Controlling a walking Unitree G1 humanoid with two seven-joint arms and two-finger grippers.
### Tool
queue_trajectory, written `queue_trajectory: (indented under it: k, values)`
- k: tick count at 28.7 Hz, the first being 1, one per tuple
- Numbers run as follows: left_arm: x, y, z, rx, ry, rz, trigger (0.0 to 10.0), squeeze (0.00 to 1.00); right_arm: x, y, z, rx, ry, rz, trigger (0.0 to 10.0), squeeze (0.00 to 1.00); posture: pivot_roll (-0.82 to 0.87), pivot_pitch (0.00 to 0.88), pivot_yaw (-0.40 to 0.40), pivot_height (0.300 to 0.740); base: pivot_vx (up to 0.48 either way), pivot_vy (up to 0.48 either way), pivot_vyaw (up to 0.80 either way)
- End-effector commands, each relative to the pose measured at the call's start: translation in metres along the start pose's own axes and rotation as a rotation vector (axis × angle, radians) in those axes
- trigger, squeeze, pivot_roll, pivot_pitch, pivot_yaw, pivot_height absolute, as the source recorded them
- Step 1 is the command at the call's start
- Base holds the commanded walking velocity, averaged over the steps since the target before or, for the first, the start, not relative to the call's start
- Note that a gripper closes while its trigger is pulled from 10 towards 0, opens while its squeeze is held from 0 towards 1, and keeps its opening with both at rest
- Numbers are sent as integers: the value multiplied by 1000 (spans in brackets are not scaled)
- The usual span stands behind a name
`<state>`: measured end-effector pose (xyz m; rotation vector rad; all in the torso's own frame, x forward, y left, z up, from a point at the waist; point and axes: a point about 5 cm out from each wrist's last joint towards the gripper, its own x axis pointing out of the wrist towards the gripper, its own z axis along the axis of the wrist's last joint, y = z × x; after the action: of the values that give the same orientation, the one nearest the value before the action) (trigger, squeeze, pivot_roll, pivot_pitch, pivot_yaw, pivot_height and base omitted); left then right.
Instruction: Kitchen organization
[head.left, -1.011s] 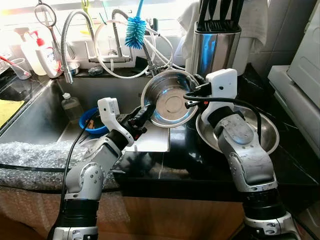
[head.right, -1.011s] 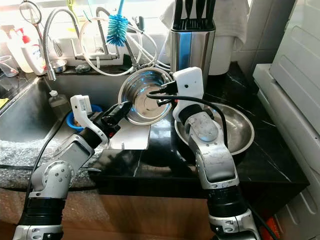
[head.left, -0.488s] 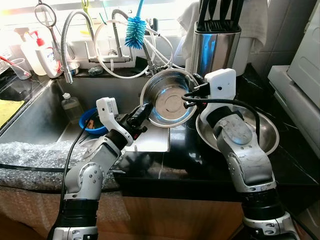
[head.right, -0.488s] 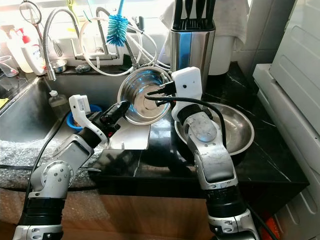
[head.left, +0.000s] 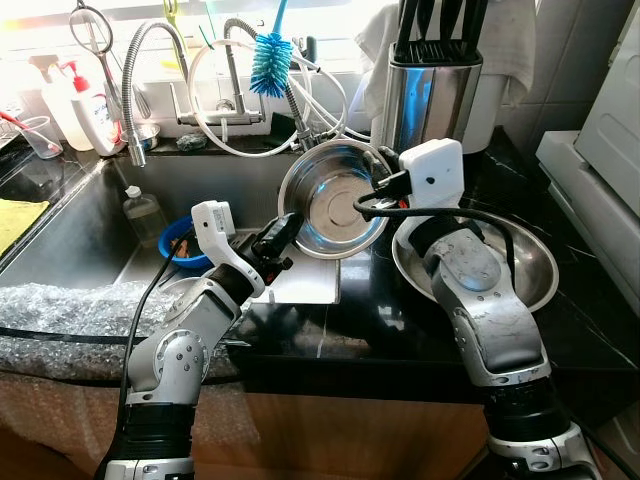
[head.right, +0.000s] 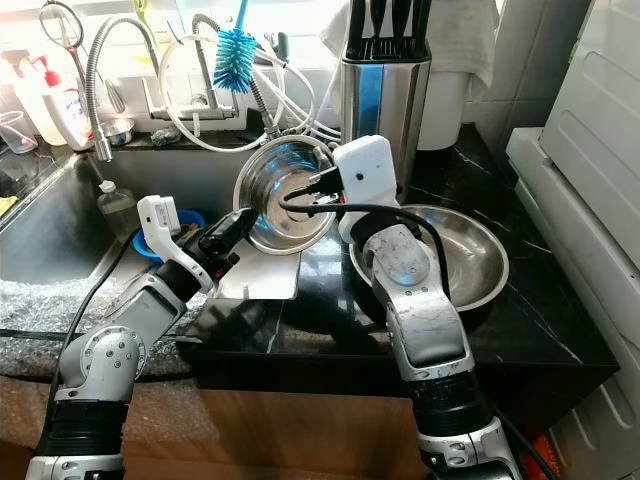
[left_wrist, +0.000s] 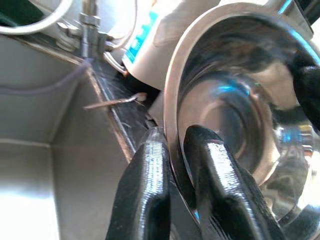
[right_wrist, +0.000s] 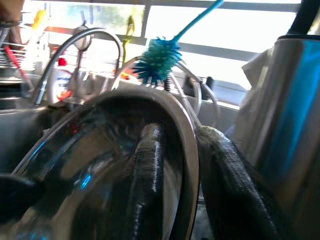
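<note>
- Your steel bowl (head.left: 335, 198) is tipped on edge between both claws, above the bench (head.left: 400, 320).
- Left claw (left_wrist: 172, 165) clamps its lower rim; right claw (right_wrist: 175, 165) pinches the upper rim.
- A larger steel bowl (head.left: 530, 262) lies beside your right claw.

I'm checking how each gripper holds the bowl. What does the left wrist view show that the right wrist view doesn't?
Left wrist view alone: the left gripper with one finger on each side of the steel bowl's lower rim, beside the grey sink wall. Right wrist view alone: the right gripper astride the upper rim, with the blue bottle brush, the faucet and the knife block behind. Both share the same tilted bowl, its rim clamped between two black fingers.
</note>
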<state>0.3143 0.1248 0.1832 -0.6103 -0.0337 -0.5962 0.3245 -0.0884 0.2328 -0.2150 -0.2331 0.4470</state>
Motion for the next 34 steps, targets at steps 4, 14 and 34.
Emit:
queue_trajectory:
  k: [4,14,34]
  values:
    - [4,-7,-10,26,66,-28,0,0,3,10,23,-48,-98,52,10000,0,-54,0,71,740,0,0,0]
    - [4,-2,-8,16,28,32,0,0,4,8,22,-35,-99,40,10000,0,-49,0,67,740,0,0,0]
    - [8,10,9,8,-140,199,0,0,-12,43,4,113,32,355,10000,0,-54,0,68,740,0,0,0]
